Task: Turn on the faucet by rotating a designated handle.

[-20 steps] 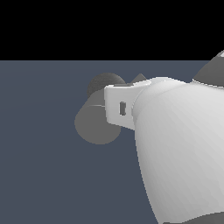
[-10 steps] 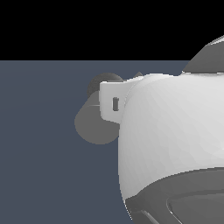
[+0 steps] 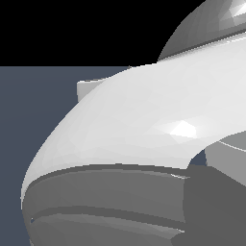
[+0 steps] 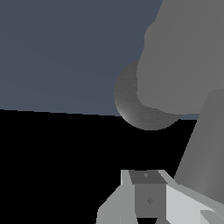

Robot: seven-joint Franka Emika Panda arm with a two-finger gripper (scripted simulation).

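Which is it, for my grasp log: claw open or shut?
Cannot tell. The wrist view cuts off the claw at the frame edge, and the white arm blocks the exterior view.

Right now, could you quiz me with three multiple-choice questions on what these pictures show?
1. Where does the faucet show?
A. wrist view only
B. exterior view only
C. both views

2. What colour is it?
A. red
B. grey
C. green

3. What does the tool carry?
A. a cup
B. a cloth
C. nothing visible

Answers: 1 A, the white arm fills the exterior view and hides it; 2 B, it is matte grey all over; 3 C, nothing shows at the tool's tip.
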